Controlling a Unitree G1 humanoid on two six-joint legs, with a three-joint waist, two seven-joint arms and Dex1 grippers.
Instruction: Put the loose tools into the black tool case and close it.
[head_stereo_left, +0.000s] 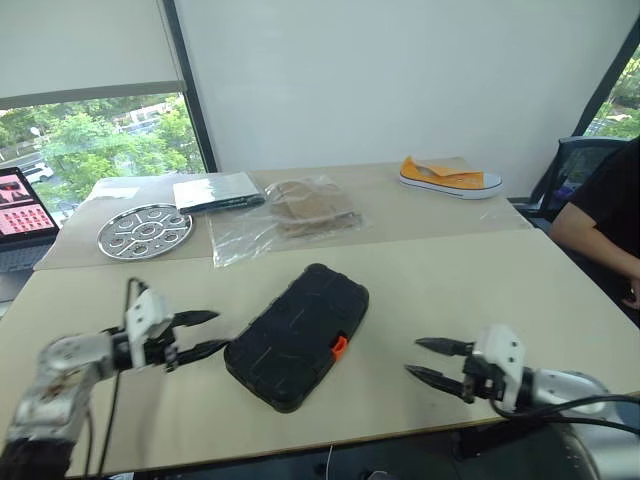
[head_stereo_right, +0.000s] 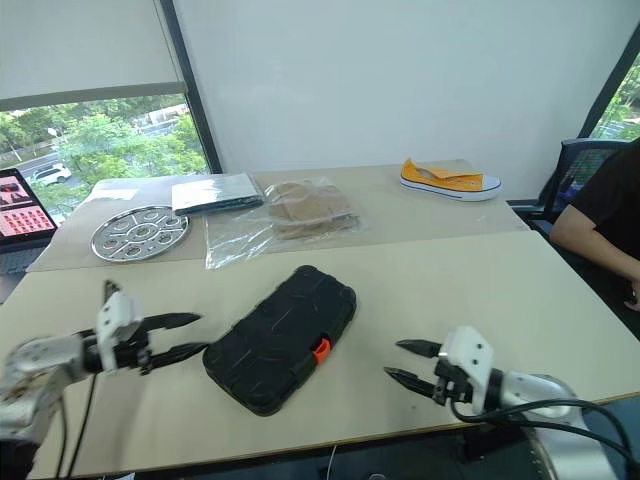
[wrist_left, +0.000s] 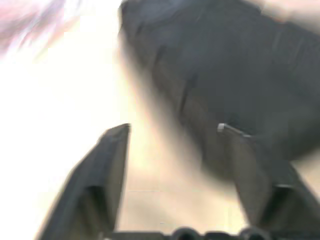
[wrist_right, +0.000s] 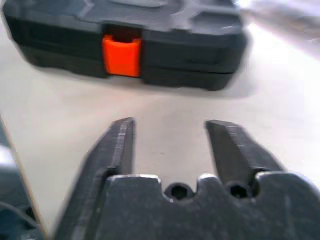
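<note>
1. The black tool case (head_stereo_left: 298, 335) lay shut and flat on the front bench (head_stereo_left: 460, 290), set at a slant, between the two grippers and nearer the left one.
2. Its lid was ribbed, moulded black plastic with rounded corners, and an orange latch (head_stereo_left: 339, 347) sat midway along the edge facing the right gripper, joining the two halves.
3. What it held could not be seen.
4. The left gripper (head_stereo_left: 203, 334) hovered just beside the case's near corner, its black fingers (head_stereo_left: 196, 318) spread apart and empty.
5. The right gripper (head_stereo_left: 432, 360) stood well apart from the case on the latch side, its tapered fingers (head_stereo_left: 441, 346) likewise spread with nothing between them.
6. On the far bench, a clear, crinkled plastic bag (head_stereo_left: 285, 222) held a flat brown item that looked like paper or cloth.
7. Beside it lay a glossy, flat silver-wrapped packet (head_stereo_left: 216, 191) and a round metal tray (head_stereo_left: 144, 230) divided into shallow compartments, all bare.
8. A yellow canvas shoe (head_stereo_left: 448, 178) with a white sole held a tan scrap in its opening.
9. A laptop (head_stereo_left: 22, 225) stood open at the left edge.
10. A person's arm (head_stereo_left: 600, 225) in a black sleeve showed at the right.
</note>
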